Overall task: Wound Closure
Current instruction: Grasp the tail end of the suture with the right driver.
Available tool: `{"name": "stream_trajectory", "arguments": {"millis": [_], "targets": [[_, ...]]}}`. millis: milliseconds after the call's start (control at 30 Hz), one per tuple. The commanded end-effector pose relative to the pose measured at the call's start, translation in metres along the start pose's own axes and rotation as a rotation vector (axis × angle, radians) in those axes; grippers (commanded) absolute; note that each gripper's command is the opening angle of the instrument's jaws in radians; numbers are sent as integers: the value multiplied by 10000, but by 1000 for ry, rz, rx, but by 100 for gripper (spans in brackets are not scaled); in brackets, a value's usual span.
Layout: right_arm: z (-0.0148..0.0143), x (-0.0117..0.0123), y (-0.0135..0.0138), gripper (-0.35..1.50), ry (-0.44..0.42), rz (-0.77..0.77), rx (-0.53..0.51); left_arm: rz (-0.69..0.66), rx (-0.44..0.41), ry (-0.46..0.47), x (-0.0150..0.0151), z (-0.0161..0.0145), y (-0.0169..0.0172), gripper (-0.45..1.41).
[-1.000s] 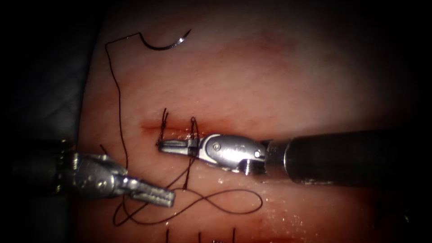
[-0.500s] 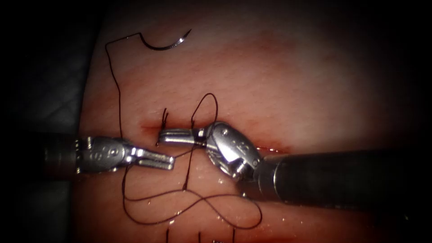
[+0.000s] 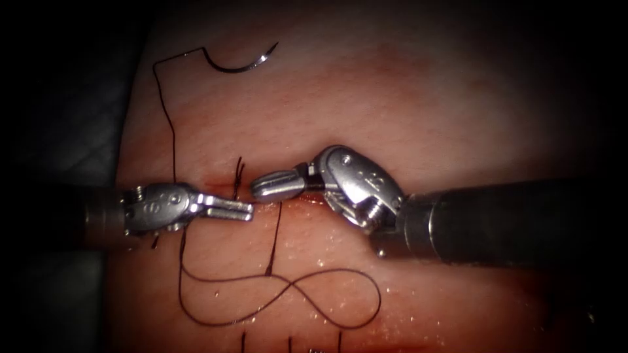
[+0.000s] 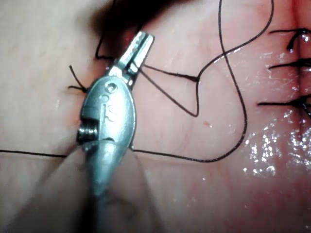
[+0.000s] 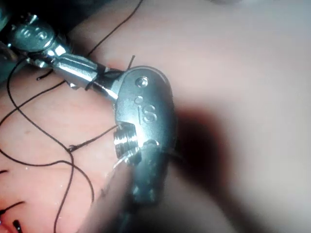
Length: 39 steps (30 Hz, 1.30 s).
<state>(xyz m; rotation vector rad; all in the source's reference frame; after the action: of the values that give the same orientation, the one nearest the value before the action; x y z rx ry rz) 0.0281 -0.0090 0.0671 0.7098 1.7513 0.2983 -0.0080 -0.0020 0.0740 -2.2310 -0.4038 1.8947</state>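
Lying free on the tissue (image 3: 405,98), well above the cut (image 3: 226,186), the curved needle (image 3: 242,62) sits in neither tool and is not in the flesh. From its blunt end the thread (image 3: 171,140) runs down the tissue, passes behind the left tool (image 3: 245,210) and spreads below the cut in a wide figure-eight loop. Two short upright thread ends (image 3: 239,171) stand at the cut, with another strand dropping from it toward the loop. The left tool comes in level from the left side, its jaws pressed together, the tips at the cut; I cannot tell whether any thread is between them. The right tool (image 3: 258,187) reaches in from the right, wrist bent, jaws closed and tips just above the left tool's tips, almost touching. It appears to hold nothing.
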Motion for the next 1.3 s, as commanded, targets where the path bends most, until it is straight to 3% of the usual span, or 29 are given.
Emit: {"name": "stream_trajectory", "arguments": {"millis": [33, 67, 167, 467, 500, 567, 633, 667, 700, 767, 800, 1000, 1300], "targets": [[0, -6, 5, -35, -16, -11, 6, -3, -2, 2, -7, 5, 1, -45], [2, -6, 4, -35, -99, -39, 61, -14, 8, -1, -7, 6, 1, -45], [3, -2, 2, -35, -221, -88, 134, -27, 16, -6, -6, 6, 2, -45], [24, 3, -3, -35, -445, -188, 214, -55, 36, -20, -5, 8, 6, -45], [31, 1, -4, -1, -474, -213, 223, -60, 39, -22, -4, 9, 9, -45], [35, 0, -6, 5, -491, -227, 233, -59, 42, -25, -4, 10, 12, -45], [47, -3, -8, 32, -573, -262, 254, -57, 41, -26, -2, 12, 18, -45], [47, -3, -8, 32, -573, -262, 254, -57, 41, -26, -2, 12, 18, -45], [54, -4, -8, 49, -625, -291, 275, -56, 40, -25, 0, 13, 21, -45], [57, -5, -7, 51, -643, -297, 282, -56, 38, -24, 1, 13, 22, -45], [60, -7, -7, 64, -690, -322, 297, -57, 39, -25, 3, 13, 24, -45], [61, -17, -1, 76, -815, -373, 339, -58, 35, -24, 5, 10, 28, -45], [61, -46, -4, 74, -953, -429, 408, -64, 34, -23, 5, 10, 26, -45]]}}
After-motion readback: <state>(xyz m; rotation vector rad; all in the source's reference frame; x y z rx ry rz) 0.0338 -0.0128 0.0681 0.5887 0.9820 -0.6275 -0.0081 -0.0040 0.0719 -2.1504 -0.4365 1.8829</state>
